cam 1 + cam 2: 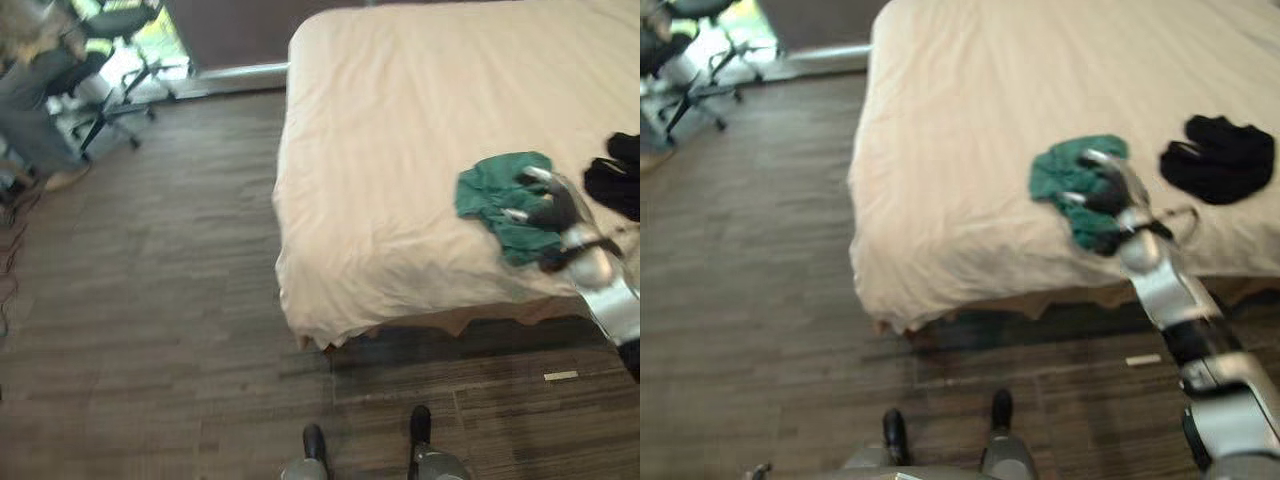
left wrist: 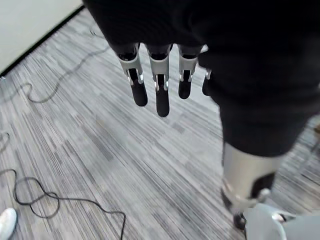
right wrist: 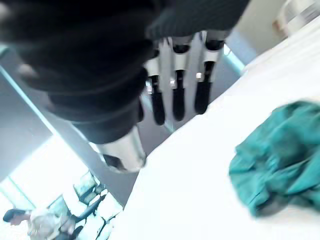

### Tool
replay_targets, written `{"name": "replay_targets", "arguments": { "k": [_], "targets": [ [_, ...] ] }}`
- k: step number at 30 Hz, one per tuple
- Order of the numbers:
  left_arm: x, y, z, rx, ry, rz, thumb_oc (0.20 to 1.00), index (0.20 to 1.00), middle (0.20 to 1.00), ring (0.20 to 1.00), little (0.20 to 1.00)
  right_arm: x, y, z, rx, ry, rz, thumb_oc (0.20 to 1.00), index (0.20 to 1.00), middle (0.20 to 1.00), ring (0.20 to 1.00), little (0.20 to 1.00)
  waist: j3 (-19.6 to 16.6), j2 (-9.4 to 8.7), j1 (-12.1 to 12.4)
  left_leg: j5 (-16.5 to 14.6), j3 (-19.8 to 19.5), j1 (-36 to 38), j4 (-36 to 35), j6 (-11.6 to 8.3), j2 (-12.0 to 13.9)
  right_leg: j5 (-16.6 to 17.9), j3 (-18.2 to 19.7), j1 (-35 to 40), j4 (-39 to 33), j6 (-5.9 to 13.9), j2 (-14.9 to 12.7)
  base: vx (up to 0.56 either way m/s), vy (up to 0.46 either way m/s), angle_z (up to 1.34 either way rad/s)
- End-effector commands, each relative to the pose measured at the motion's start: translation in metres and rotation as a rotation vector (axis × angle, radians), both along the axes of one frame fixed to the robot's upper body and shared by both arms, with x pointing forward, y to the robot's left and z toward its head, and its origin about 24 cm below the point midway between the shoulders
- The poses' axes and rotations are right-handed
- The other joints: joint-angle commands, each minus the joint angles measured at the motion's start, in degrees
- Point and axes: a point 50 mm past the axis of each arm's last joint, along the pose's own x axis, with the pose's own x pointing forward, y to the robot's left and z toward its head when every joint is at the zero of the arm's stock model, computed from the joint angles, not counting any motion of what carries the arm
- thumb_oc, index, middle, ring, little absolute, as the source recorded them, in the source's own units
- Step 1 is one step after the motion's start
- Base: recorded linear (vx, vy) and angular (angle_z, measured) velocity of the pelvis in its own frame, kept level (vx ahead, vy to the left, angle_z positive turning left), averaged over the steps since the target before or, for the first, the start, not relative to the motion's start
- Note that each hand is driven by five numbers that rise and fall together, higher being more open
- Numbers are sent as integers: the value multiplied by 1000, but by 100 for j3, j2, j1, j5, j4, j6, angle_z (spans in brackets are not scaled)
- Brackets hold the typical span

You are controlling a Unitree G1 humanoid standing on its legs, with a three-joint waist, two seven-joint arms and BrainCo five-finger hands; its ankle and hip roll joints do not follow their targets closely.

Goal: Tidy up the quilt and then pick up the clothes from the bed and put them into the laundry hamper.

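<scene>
1. the cream quilt (image 1: pixel 400 130) was seen spread nearly flat over the bed, with only light creases, so the tidying step was judged to be largely done.
2. two garments were left on the quilt near the foot edge of the bed: a crumpled teal-green cloth garment (image 1: pixel 1068 178) and, well apart from it toward the bed's right edge, a crumpled black cloth garment (image 1: pixel 1218 157).
3. no laundry hamper could be found, so nothing was judged to have been put away; both garments remained to be picked up and carried.
4. the right hand (image 1: pixel 1112 198) was held over the teal-green garment, at its side nearer the foot edge; in the right wrist view its fingers (image 3: pixel 179 100) were shown straight and spread, with the garment lying past them. nothing was gripped, and whether the fingertips touched the cloth could not be told.
5. the left hand (image 2: pixel 160 65) was seen hanging over the grey striped floor (image 2: pixel 110 160), its fingers straight and empty.
</scene>
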Motion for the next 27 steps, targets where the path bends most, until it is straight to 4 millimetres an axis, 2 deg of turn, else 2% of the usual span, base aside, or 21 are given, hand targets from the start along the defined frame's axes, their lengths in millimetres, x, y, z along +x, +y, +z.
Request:
{"name": "replay_targets", "arguments": {
  "k": [1, 2, 4, 6, 7, 9, 10, 11, 12, 13, 14, 15, 16, 18, 19, 20, 22, 24, 25, 26, 27],
  "targets": [
    [104, 1, 35, 23, -323, -90, 1000, 1000, 1000, 1000, 1000, 21, 28, 81, 43, -198, 49, 200, 200, 200, 200, 200, 967, -114, 333, 38, -281, -193, -9, -399, 206, -431, -28, -114, 302, 605, -585, -138, -12, 19],
    [106, 0, 35, 21, -327, -87, 1000, 1000, 1000, 1000, 1000, 21, 30, 83, 40, -202, 52, 200, 200, 200, 200, 200, 969, -100, 310, 45, -288, -219, -9, -399, 207, -434, -33, -141, 316, 603, -585, -134, -24, 47],
    [138, -28, 46, -52, -457, -159, 1000, 1000, 1000, 1000, 1000, 35, 43, 96, 99, -202, 38, 200, 200, 200, 200, 200, 1311, -13, 524, 207, -420, -673, -9, -476, 239, -380, -170, -484, 405, 616, -660, -188, -29, 54],
    [147, -36, 50, -69, -490, -176, 1000, 1000, 1000, 1000, 1000, 39, 50, 97, 121, -194, 43, 200, 200, 200, 200, 200, 1395, 27, 564, 270, -467, -875, -6, -502, 257, -382, -212, -647, 459, 617, -683, -148, -35, 21],
    [164, -51, 59, -100, -550, -207, 1000, 1000, 1000, 1000, 1000, 47, 68, 91, 136, -154, 55, 200, 200, 200, 200, 200, 1611, 129, 689, 366, -530, -1198, -9, -539, 256, -371, -301, -943, 563, 619, -715, -115, -36, 26],
    [170, -56, 61, -100, -567, -219, 1000, 1000, 1000, 1000, 1000, 51, 77, 87, 146, -125, 57, 200, 200, 200, 200, 200, 1703, 178, 719, 425, -560, -1406, -7, -551, 242, -381, -344, -1131, 652, 616, -738, -157, -25, 28],
    [181, -68, 66, -126, -596, -224, 1000, 1000, 1000, 1000, 1000, 58, 99, 50, 242, 4, 85, 200, 200, 200, 200, 200, 1821, 300, 818, 453, -572, -1664, 5, -550, 217, -428, -381, -1404, 813, 613, -772, -147, 0, 32],
    [181, -68, 67, -126, -599, -224, 1000, 1000, 1000, 1000, 1000, 58, 100, 51, 243, 2, 85, 200, 200, 200, 200, 200, 1820, 294, 817, 482, -574, -1693, 1, -543, 212, -402, -378, -1434, 811, 608, -775, -107, 2, 21],
    [184, -73, 66, -158, -619, -119, 1000, 1000, 1000, 1000, 1000, 55, 131, 7, 303, 147, 147, 200, 200, 200, 200, 200, 1821, 355, 877, 489, -577, -1807, 14, -532, 204, -464, -413, -1581, 927, 589, -786, -49, -9, 2],
    [184, -72, 66, -158, -621, -119, 1000, 1000, 1000, 1000, 1000, 55, 131, 7, 303, 146, 147, 200, 200, 200, 200, 200, 1821, 352, 873, 513, -580, -1831, 13, -526, 201, -439, -413, -1601, 921, 585, -788, -29, -7, -7],
    [185, -74, 65, -170, -624, -73, 1000, 1000, 1000, 1000, 1000, 48, 152, -20, 329, 237, 208, 200, 200, 200, 200, 200, 1821, 360, 881, 498, -574, -1816, 14, -526, 198, -473, -417, -1597, 958, 583, -791, 17, -4, -5],
    [181, -75, 61, -168, -618, -35, 1000, 1000, 1000, 1000, 1000, 17, 200, -73, 315, 417, 389, 200, 200, 200, 200, 200, 1821, 343, 854, 486, -582, -1698, -1, -517, 182, -497, -436, -1497, 964, 562, -788, 19, -3, -5],
    [181, -75, 61, -169, -618, -34, 1000, 1000, 1000, 1000, 1000, 17, 200, -72, 314, 416, 389, 200, 200, 200, 200, 200, 1821, 345, 849, 507, -585, -1711, -5, -513, 180, -473, -438, -1504, 952, 559, -788, 29, -3, -5],
    [178, -80, 58, -179, -611, -21, 1000, 1000, 1000, 1000, 1000, -18, 233, -110, 363, 585, 570, 200, 200, 200, 200, 200, 1820, 299, 817, 445, -597, -1509, -9, -514, 170, -497, -465, -1273, 891, 542, -794, 59, -9, -4],
    [172, -81, 53, -190, -591, -1, 1000, 1000, 1000, 1000, 1000, -55, 254, -134, 381, 711, 742, 200, 200, 200, 200, 200, 1746, 235, 767, 344, -628, -1281, -9, -515, 159, -551, -477, -1020, 846, 537, -800, 64, -17, 2],
    [172, -82, 53, -190, -591, -1, 1000, 1000, 1000, 1000, 1000, -55, 254, -134, 380, 711, 741, 200, 200, 200, 200, 200, 1739, 238, 761, 363, -632, -1298, -9, -510, 157, -526, -480, -1028, 831, 534, -801, 96, -22, 6],
    [168, -79, 50, -184, -570, 6, 1000, 1000, 1000, 1000, 1000, -82, 264, -141, 445, 784, 875, 200, 200, 200, 200, 200, 1584, 135, 679, 247, -644, -1030, -9, -486, 143, -564, -478, -747, 789, 541, -815, 88, -7, 15],
    [166, -74, 49, -172, -554, 27, 1000, 1000, 1000, 1000, 1000, -92, 268, -123, 480, 745, 995, 200, 200, 200, 200, 200, 1462, 21, 591, 128, -610, -768, -9, -454, 118, -615, -446, -546, 799, 536, -806, 126, 8, 19],
    [164, -65, 48, -159, -545, 67, 1000, 1000, 1000, 1000, 1000, -88, 263, -93, 503, 621, 1050, 200, 200, 200, 200, 200, 1374, -46, 514, 20, -565, -551, -9, -424, 90, -683, -387, -412, 827, 533, -783, 100, 9, 9],
    [164, -66, 48, -159, -546, 67, 1000, 1000, 1000, 1000, 1000, -88, 263, -93, 502, 620, 1050, 200, 200, 200, 200, 200, 1369, -48, 516, 40, -565, -572, -9, -419, 86, -657, -385, -428, 813, 530, -784, 78, 17, -1],
    [166, -58, 51, -143, -558, 91, 1000, 1000, 1000, 1000, 1000, -73, 247, -48, 479, 378, 1038, 200, 200, 200, 200, 200, 1351, -90, 427, -35, -509, -468, 24, -401, 82, -693, -298, -371, 815, 532, -766, 4, 5, -19]
  ]
}}
